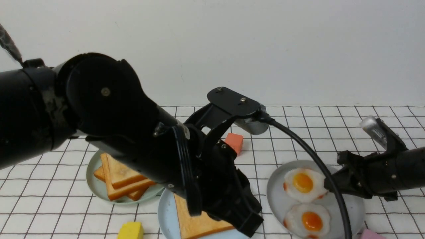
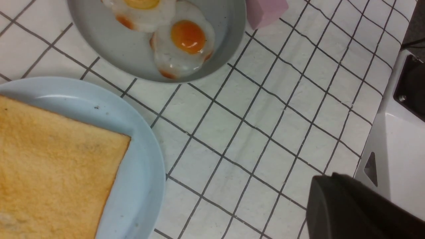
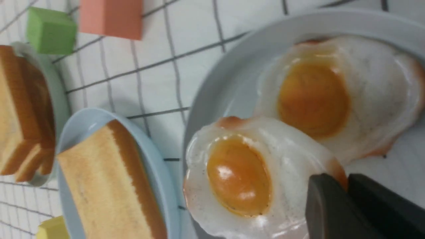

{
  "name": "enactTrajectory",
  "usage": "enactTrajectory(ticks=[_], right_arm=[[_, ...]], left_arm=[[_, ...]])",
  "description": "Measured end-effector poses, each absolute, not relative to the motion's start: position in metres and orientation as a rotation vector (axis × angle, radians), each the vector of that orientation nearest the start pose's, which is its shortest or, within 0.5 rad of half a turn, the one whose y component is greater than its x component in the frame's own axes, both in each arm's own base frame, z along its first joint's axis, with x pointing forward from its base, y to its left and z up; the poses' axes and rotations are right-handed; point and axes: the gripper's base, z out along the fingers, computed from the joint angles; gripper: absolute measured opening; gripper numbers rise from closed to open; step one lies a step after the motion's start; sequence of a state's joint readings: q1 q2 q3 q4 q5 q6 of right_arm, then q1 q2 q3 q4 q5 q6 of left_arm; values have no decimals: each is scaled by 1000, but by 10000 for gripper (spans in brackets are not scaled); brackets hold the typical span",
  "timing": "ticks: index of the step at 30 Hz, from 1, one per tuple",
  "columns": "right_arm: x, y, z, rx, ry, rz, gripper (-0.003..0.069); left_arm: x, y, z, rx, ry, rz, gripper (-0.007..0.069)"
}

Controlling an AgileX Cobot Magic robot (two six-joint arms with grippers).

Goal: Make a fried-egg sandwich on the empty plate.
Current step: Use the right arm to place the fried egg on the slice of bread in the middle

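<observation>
The light blue empty plate (image 1: 166, 212) (image 2: 139, 186) (image 3: 83, 126) lies at the front centre with a single toast slice (image 1: 196, 222) (image 2: 49, 166) (image 3: 103, 186) on it. No fried-egg sandwich is in view. Two fried eggs rest on the grey plate (image 1: 275, 199) (image 2: 109, 49) (image 3: 225, 66) to its right. My right gripper (image 1: 327, 186) (image 3: 347, 181) is shut on the browned edge of the far fried egg (image 1: 302, 183) (image 3: 239, 176). The near egg (image 1: 308, 220) (image 2: 186, 43) lies free. Over the blue plate's right rim my left gripper (image 1: 247, 227) (image 2: 327, 177) is shut and holds nothing.
A pale green plate (image 1: 96, 181) at the left holds stacked toast slices (image 1: 123, 181). Foam blocks lie around: orange (image 1: 234, 142), yellow (image 1: 131, 230), pink (image 1: 370, 235) and green (image 3: 49, 30). The left arm's black cable (image 1: 332, 189) arcs over the grey plate.
</observation>
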State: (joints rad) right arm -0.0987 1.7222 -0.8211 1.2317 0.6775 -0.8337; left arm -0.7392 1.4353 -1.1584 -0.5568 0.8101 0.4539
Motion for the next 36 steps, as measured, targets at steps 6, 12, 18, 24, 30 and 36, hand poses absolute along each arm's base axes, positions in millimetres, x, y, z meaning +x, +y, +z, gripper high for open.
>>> enactTrajectory(ticks=[6,12,18,24,30,36], right_arm=[[300,55,179,154,2568,979,80],[294,120,189,-166,2582,1050,80],[310,174,195,-369,2537,1079,80],[330,188,176,-349,2554,1057,80],[334,191,167,-366,2562,1059,141],[332,184,182,-504,2513,1017,393]], left_arm=[[199,-214,312,1124,2403,-646,0],[199,-166,328,916,2443,-475,5],[173,-124,338,779,2405,-453,6],[149,-107,327,721,2411,-462,8],[147,-105,319,693,2426,-466,14],[156,-109,320,653,2359,-471,18]])
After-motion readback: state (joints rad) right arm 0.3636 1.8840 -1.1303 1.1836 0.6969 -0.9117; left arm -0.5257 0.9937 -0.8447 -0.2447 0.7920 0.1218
